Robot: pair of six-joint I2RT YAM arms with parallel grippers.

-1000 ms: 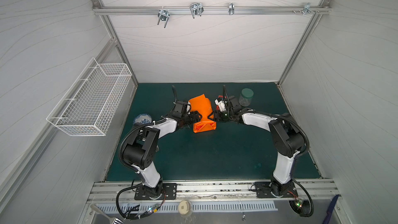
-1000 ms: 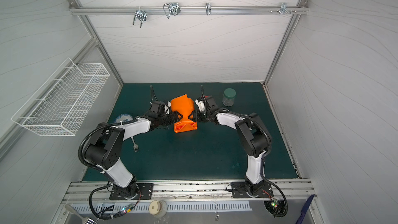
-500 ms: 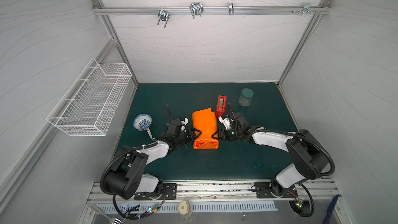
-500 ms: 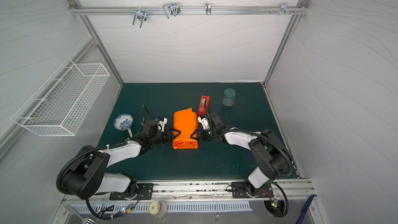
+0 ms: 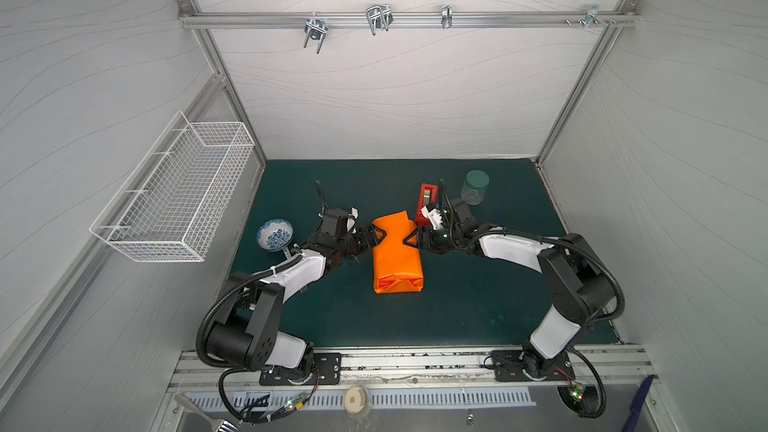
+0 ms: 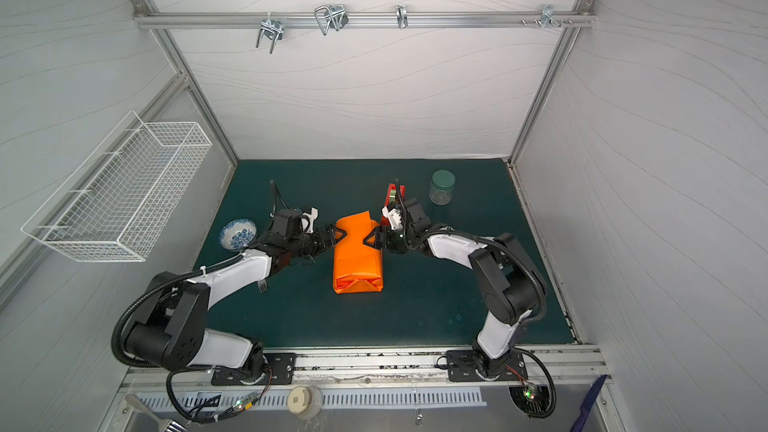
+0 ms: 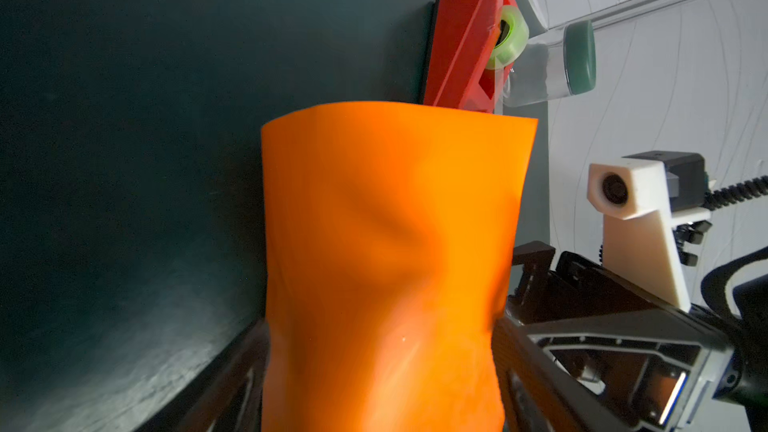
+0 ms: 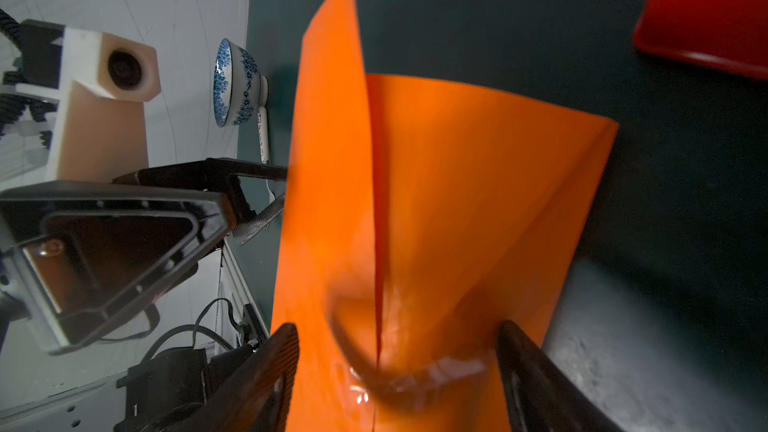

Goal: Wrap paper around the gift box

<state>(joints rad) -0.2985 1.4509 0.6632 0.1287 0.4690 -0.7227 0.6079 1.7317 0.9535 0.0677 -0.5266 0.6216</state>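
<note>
Left gripper (image 5: 380, 237) and right gripper (image 5: 410, 239) flank the glossy orange paper (image 5: 397, 261), folded boxy, jaws wide, can't tell if clamped; elbows bowed outward

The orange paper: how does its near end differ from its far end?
The near end is folded shut into flat flaps; the far end is unfolded, one corner sticking out. The left gripper and right gripper flank the far part; the near end is untouched. Both ends are the same orange.

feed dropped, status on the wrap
Left gripper, right gripper open, flanking the paper. Gift box hidden inside; far flap loose. Tape dispenser just behind.
</note>
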